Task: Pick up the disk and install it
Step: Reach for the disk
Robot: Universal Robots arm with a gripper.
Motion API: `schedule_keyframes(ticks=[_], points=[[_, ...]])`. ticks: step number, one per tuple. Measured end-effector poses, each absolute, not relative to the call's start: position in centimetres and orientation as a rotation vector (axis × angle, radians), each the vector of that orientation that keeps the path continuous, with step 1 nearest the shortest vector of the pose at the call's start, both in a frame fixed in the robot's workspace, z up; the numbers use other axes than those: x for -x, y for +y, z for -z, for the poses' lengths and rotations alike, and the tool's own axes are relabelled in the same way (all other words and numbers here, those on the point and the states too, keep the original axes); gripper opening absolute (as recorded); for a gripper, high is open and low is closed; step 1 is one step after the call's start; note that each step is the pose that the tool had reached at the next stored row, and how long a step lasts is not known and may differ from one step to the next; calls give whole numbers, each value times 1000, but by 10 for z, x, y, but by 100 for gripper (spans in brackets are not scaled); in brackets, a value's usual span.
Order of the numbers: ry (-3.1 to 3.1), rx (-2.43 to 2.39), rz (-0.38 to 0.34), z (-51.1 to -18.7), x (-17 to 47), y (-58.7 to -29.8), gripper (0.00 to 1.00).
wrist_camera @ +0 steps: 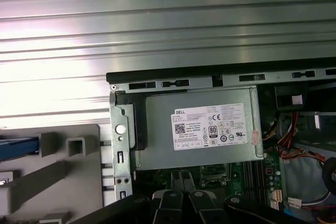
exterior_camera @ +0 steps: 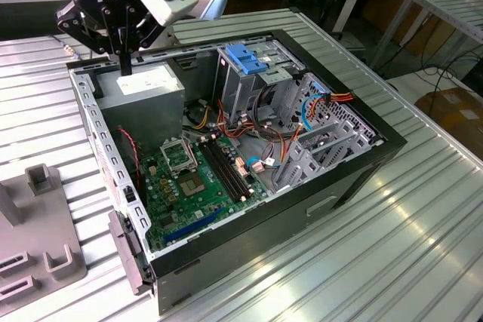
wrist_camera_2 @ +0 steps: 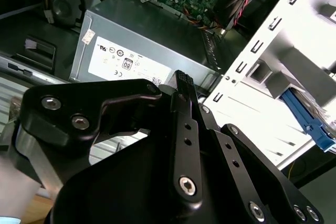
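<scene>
Black gripper [wrist_camera_2: 184,80], fingers pressed together on nothing, hovers over the grey white-labelled metal power-supply box [wrist_camera_2: 142,40].

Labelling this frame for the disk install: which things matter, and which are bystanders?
Job: gripper; disk, blue rail showing; grey fixture; drive cage, probably.
Bystanders: power supply; motherboard; coloured cables.
</scene>
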State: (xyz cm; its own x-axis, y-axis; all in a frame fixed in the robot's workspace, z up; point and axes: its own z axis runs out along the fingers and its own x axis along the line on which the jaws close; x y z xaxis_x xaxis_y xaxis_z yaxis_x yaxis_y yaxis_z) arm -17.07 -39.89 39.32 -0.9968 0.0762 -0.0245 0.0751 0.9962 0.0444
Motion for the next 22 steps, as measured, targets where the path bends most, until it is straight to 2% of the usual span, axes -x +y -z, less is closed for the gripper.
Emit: schedule_keyframes(ticks=[22], points=[[3112, -118, -68, -393, 190, -399, 10]])
